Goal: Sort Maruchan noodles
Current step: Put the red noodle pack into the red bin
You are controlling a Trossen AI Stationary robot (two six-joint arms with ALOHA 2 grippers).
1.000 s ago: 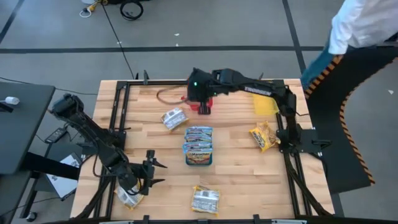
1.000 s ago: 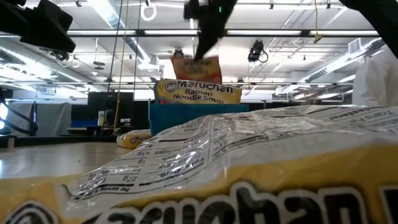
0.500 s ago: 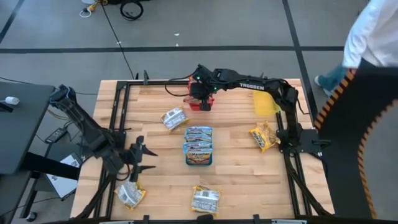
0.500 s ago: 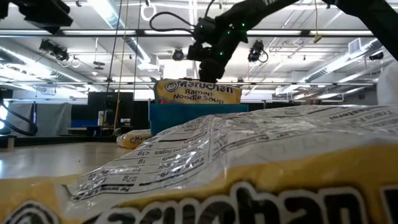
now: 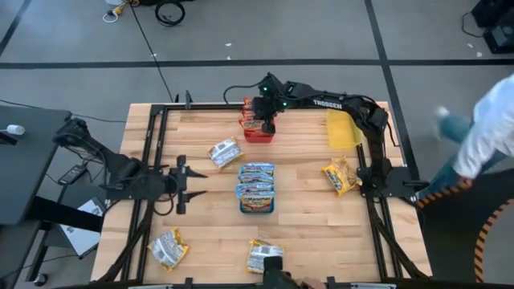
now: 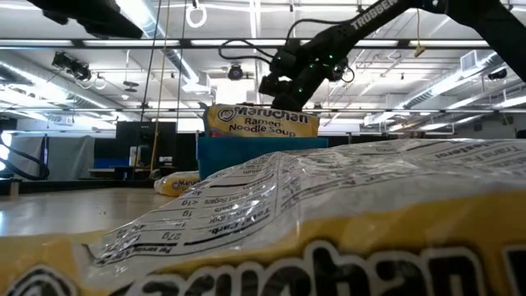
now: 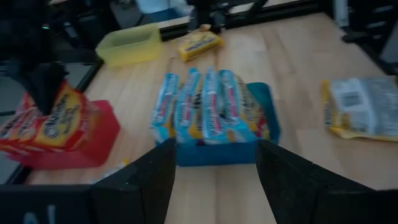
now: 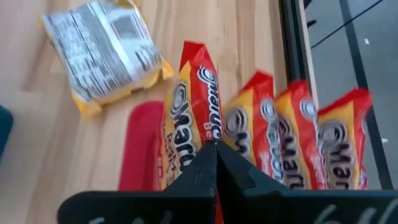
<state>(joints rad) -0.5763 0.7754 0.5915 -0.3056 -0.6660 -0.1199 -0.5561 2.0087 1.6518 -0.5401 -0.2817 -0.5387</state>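
Observation:
My right gripper (image 5: 268, 122) is over the red tray (image 5: 259, 135) at the table's far middle, shut on a red-orange Maruchan packet (image 8: 189, 118). More red-orange packets (image 8: 292, 143) stand on edge in that tray. My left gripper (image 5: 189, 183) hovers open at the table's left, holding nothing and pointing toward the blue tray (image 5: 256, 207), which holds blue packets (image 7: 208, 109) on edge. Yellow packets lie flat on the table (image 5: 225, 152) (image 5: 340, 177) (image 5: 169, 250) (image 5: 265, 257). My right gripper pinches the red-orange packet's upper edge (image 8: 200, 138) between its two fingers, coming slantwise from above. The packet hangs on edge below the fingers (image 7: 59, 121), its lower part down in the red tray beside the other red packets. Whether it rests on the tray floor is hidden.
A yellow tray (image 5: 344, 128) sits at the far right. Black frame rails (image 5: 152, 160) run along the table's left and right sides. One yellow packet (image 6: 329, 230) fills the front of the low view. A person (image 5: 490, 132) moves past the right of the table.
My right gripper has come down with the red-orange packet, lowering it from high above the table into the red tray. My left gripper has risen and drawn away from the near-left yellow packet, moving toward the far edge; that packet stays flat on the table.

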